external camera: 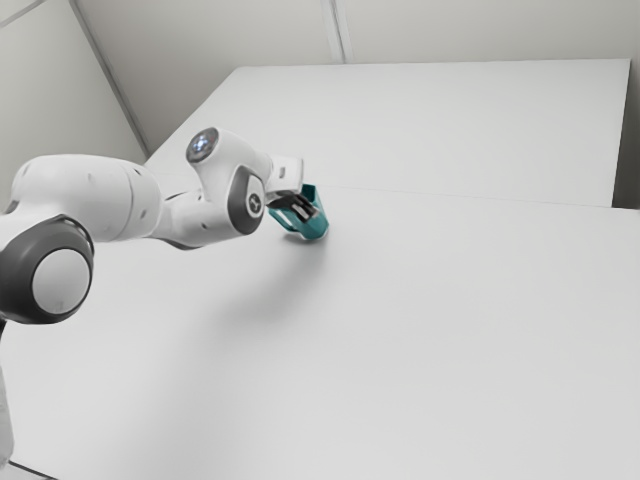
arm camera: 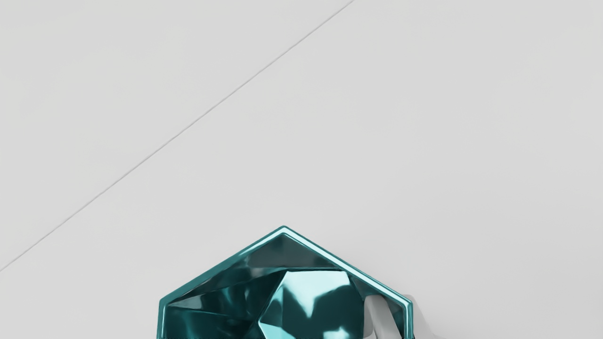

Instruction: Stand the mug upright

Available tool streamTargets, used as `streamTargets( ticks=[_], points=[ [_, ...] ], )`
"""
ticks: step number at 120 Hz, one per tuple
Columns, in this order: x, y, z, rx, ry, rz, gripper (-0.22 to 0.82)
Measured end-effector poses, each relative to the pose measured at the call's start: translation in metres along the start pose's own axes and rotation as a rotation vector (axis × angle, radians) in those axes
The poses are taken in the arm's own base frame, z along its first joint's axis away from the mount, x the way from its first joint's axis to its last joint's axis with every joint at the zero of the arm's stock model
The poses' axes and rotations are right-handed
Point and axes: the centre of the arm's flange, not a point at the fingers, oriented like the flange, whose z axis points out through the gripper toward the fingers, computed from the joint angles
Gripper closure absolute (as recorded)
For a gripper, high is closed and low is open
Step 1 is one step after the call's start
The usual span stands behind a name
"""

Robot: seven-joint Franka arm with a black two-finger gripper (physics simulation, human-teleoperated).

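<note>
White, smooth tabletop [external camera: 430, 340] with a thin straight seam [arm camera: 207, 112] running across it, soft shadow [external camera: 250, 305] below the arm [external camera: 95, 200] in the exterior view. Plain pale grey walls [external camera: 200, 40] behind, one narrow vertical strip [external camera: 338, 32] on them, dark edge line [external camera: 108, 75] toward the exterior view's left. Exterior view gives the arm coming in from the left, the black gripper [external camera: 302, 210] at the teal mug [external camera: 317, 226], overlapping it, plus the mug's handle [external camera: 282, 218] on the side toward the arm. Wrist view instead looks into the mug's mouth: angular rim [arm camera: 325, 252], faceted inner walls [arm camera: 212, 287], bright many-sided bottom [arm camera: 311, 287], and a pale grey shape [arm camera: 384, 318] just inside the rim, can't tell what. Mug is glossy teal, flat-sided, leaning in the exterior view, located at the gripper over the tabletop; contact with the surface unclear. Gripper state: can't tell whether apart, together or clamped on the mug.
</note>
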Motion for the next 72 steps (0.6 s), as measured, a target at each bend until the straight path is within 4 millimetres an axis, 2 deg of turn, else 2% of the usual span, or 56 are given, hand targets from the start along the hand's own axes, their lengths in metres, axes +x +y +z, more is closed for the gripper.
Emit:
streamTargets(
  ticks=[23, 37, 45, 56, 72],
  points=[
    [0.013, 0.001, -0.005, 0.01, 0.012, 0.03, 0.38],
    [0.022, -0.002, -0.018, 0.024, 0.025, 0.049, 0.22],
    [0.033, -0.004, -0.042, 0.032, 0.041, 0.059, 0.16],
    [0.036, -0.018, -0.088, 0.026, 0.019, 0.038, 0.11],
    [0.044, -0.017, -0.146, -0.036, -0.074, 0.024, 0.06]
  ],
)
